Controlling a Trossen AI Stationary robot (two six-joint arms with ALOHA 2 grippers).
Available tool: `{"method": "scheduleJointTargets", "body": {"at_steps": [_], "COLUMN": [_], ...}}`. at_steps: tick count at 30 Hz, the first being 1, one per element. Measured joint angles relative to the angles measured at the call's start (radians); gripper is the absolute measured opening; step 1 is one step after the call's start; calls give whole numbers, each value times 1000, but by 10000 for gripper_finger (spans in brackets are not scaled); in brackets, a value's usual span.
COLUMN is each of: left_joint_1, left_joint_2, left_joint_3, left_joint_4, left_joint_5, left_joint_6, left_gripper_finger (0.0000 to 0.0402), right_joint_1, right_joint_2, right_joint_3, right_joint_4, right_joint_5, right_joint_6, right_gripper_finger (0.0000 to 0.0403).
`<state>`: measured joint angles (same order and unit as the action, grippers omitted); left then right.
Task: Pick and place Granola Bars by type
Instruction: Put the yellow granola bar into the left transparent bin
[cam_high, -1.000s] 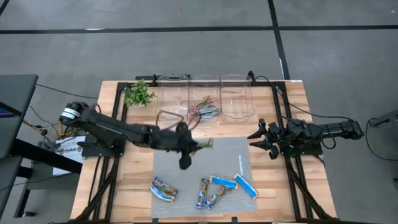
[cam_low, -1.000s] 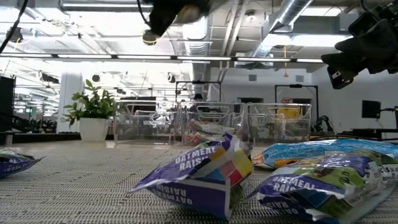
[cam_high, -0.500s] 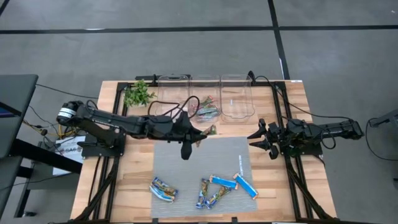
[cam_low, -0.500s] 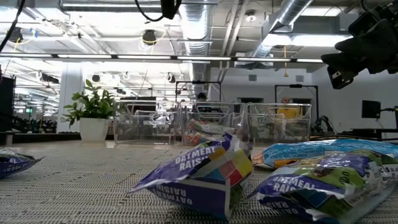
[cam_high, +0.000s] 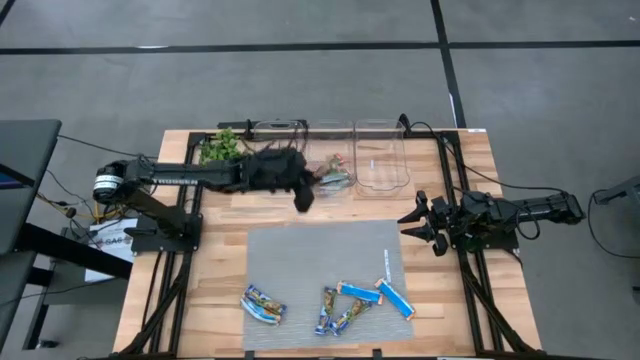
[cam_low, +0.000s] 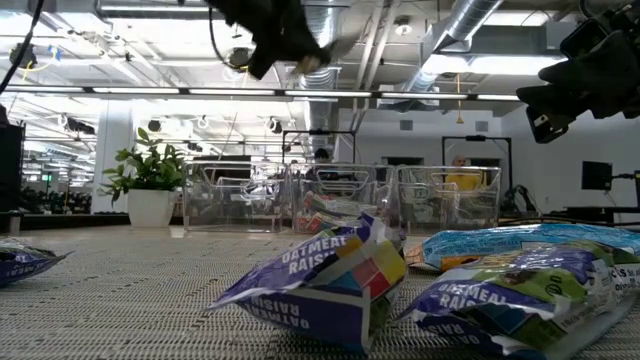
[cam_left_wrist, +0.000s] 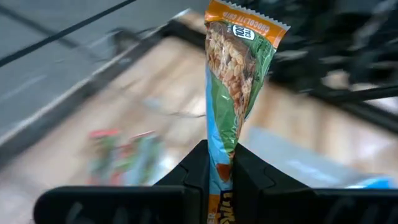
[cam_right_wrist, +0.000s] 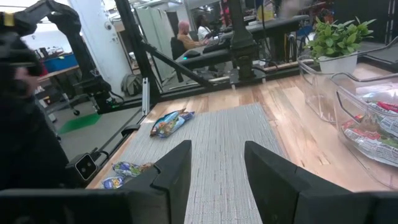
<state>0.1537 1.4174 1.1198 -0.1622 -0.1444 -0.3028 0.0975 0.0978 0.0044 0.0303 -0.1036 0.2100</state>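
My left gripper (cam_left_wrist: 219, 152) is shut on a green-blue-orange granola bar (cam_left_wrist: 233, 81). In the high view it hovers at the near rim of the middle clear bin (cam_high: 330, 130), where green bars with red ends (cam_high: 335, 178) lie. Several blue and blue-silver-yellow bars (cam_high: 358, 291) lie flat on the grey mat (cam_high: 325, 250); one more (cam_high: 263, 303) lies near its left corner. My right gripper (cam_high: 425, 222) waits open at the table's right side, off the mat. My left gripper pinches the green-blue-orange bar between its two fingers (cam_left_wrist: 249, 174), by the lower part of the wrapper (cam_left_wrist: 221, 158) near one end. The fingers lie across the bar. It is lifted clear and stands out past the fingertips, its orange crimped end (cam_left_wrist: 245, 22) farthest from them.
Three clear bins stand in a row along the far edge; the left one (cam_high: 279, 150) and the right one (cam_high: 380, 150) hold no bars. A green plant sprig (cam_high: 222, 148) sits left of them. Black frame rails (cam_high: 470, 280) run along both table sides.
My left gripper has carried the green-blue-orange bar from above the mat's far part toward the table's far edge, up to the middle bin. It stayed shut on the bar, and the arm swung from slanting across the table to lying along the bin row.
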Motion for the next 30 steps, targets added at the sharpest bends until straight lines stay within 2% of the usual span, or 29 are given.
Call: {"method": "scheduleJointTargets", "body": {"at_steps": [8, 14, 19, 30], "left_joint_1": [242, 367, 415, 423], "left_joint_2": [0, 0, 0, 27], "left_joint_3": [0, 0, -1, -12], "left_joint_4": [-181, -284, -314, -443], "left_joint_5": [-2, -2, -2, 19], "left_joint_6": [60, 139, 196, 347], "left_gripper_finger": [34, 34, 34, 34], "right_joint_1": [0, 0, 0, 0], "right_joint_2": [0, 0, 0, 0], "right_joint_3": [0, 0, 0, 0], "right_joint_4": [0, 0, 0, 0], "right_joint_5": [0, 0, 0, 0], "right_joint_6": [0, 0, 0, 0], "right_gripper_finger": [141, 143, 141, 141]}}
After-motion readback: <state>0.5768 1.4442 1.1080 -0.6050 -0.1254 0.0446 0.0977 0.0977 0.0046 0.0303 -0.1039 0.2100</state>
